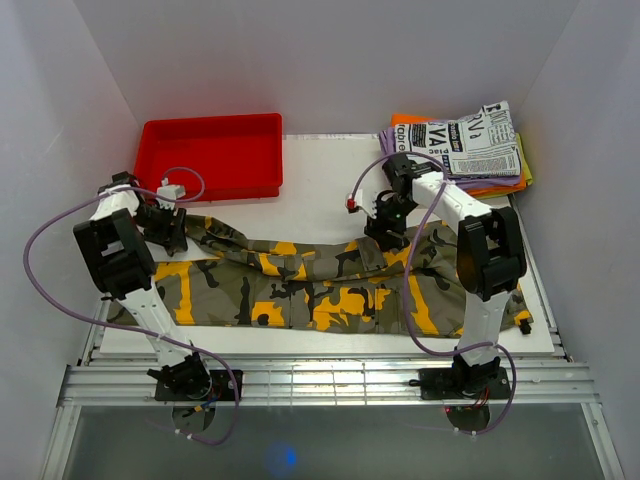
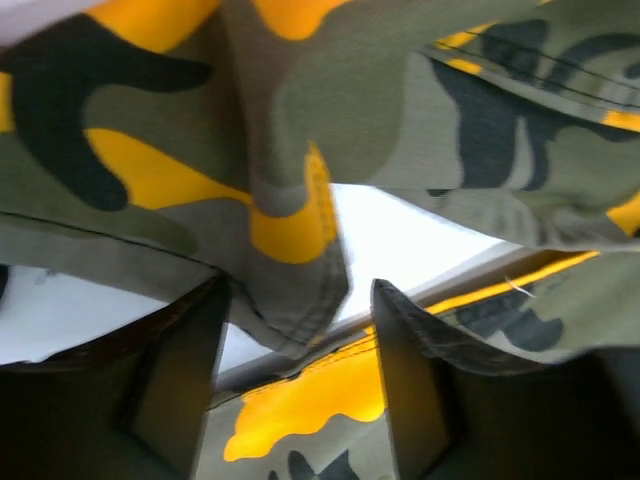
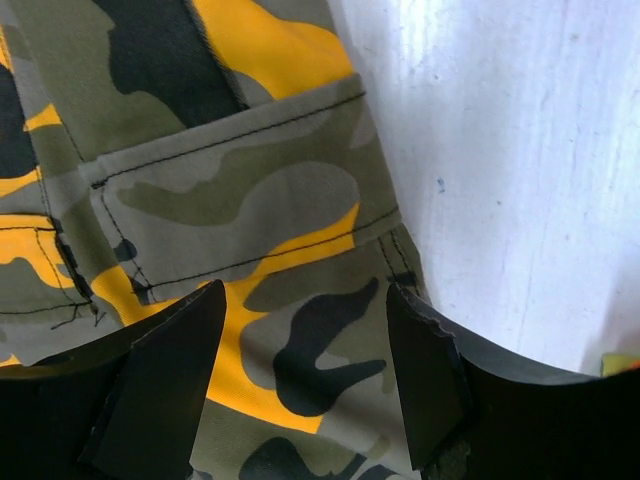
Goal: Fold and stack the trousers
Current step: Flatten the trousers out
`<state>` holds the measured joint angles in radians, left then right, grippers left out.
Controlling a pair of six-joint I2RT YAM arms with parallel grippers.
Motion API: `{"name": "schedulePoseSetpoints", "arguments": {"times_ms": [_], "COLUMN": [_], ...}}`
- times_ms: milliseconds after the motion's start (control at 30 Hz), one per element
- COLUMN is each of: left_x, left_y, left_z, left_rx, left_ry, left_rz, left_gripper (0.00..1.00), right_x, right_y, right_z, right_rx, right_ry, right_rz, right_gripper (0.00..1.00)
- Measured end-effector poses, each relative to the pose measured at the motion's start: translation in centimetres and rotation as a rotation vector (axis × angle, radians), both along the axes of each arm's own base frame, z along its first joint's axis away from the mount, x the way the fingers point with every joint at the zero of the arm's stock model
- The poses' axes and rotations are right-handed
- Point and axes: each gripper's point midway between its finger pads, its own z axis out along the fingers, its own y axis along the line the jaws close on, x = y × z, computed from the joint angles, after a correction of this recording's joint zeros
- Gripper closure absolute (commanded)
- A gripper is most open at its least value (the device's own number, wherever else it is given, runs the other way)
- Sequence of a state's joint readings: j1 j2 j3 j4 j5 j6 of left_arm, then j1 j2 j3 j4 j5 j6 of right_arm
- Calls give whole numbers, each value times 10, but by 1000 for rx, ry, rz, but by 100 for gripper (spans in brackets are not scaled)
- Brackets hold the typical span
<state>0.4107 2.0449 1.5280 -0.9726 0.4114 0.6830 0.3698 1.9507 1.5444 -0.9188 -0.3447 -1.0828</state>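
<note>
While olive, black and yellow-orange camouflage cloth trousers [image 1: 300,285] sprawl across mid-frame overhead, left gripper [image 1: 165,225] and right gripper [image 1: 385,222] sit at their upper edge. Left wrist: jaws apart, and the loose fold between them could snag. Right wrist: jaws apart over a seamed corner; a shallow close may slip.

White table [image 1: 322,178] under spread camouflage trousers [image 1: 300,290], red tray [image 1: 212,158], perhaps three stacked folded garments [image 1: 470,142]

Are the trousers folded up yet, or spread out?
Spread out: the trousers lie full length across the table, not a compact fold; whether they are doubled lengthwise, cannot tell.
</note>
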Motion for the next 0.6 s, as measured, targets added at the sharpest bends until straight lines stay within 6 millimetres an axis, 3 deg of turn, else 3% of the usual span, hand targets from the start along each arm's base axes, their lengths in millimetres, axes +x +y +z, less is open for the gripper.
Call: {"name": "schedulePoseSetpoints", "arguments": {"times_ms": [33,167,367,600], "left_x": [1,3,3,8], "left_y": [2,13,20,24], "left_z": [-1,-4,-8,0], "left_rx": [15,68,103,119], "left_ry": [-1,4,20,9], "left_rz": [7,31,51,61], "left_gripper": [44,70,100,100], "right_x": [-2,-3,23,55], "right_y": [1,0,-3,7], "right_z": [-1,-4,-8,-5], "right_rx": [-1,-12,-41,-22], "right_ry": [8,4,-105,-195], "right_rz": [10,29,-9,-11], "right_gripper": [29,29,27,24]}}
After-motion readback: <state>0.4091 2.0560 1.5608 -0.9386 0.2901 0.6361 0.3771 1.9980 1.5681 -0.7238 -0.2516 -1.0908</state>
